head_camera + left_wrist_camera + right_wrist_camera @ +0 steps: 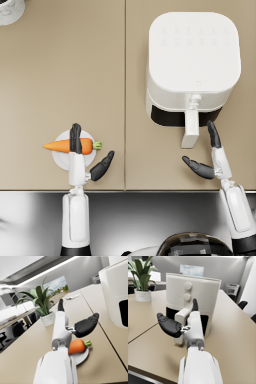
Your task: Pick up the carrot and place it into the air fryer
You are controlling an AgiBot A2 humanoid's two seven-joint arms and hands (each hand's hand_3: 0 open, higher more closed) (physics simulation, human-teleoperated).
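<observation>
Two hands over a tan worktop (60,75), both empty. Far left corner: a white pot (10,10), only partly in frame; the left wrist view shows it holds a leafy plant (41,298). Near the front edge, left half: a small white plate (61,159) with the carrot (62,146) lying across it, tip toward the left edge, green stub toward the seam. Left hand (85,157) is above the carrot, fingers stretched straight across its middle, thumb splayed out to the side; whether the fingers touch the carrot I cannot tell. Nothing gripped. Right half: white air fryer (192,60), dark drawer opening facing the front edge, its handle (191,127) sticking out toward it. Right hand (210,157) just beside the handle, fingers straight, thumb spread wide, holding nothing.
</observation>
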